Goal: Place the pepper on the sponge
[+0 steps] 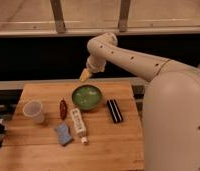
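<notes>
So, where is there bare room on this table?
Bare wood lies on the table's front right, past the black bar, and front left, before the cup. It is crowded mid-table: pepper, green bowl, white bottle and sponge sit close together. The gripper hangs above the back edge, behind the bowl.

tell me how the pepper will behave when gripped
The pepper looks small and slender, so probably light; its rounded body may roll if nudged. The gripper hangs above the far edge of the table, away from it.

No readable text, label or number anywhere, gripper (86,75) raised just behind the green bowl (87,107)
</notes>
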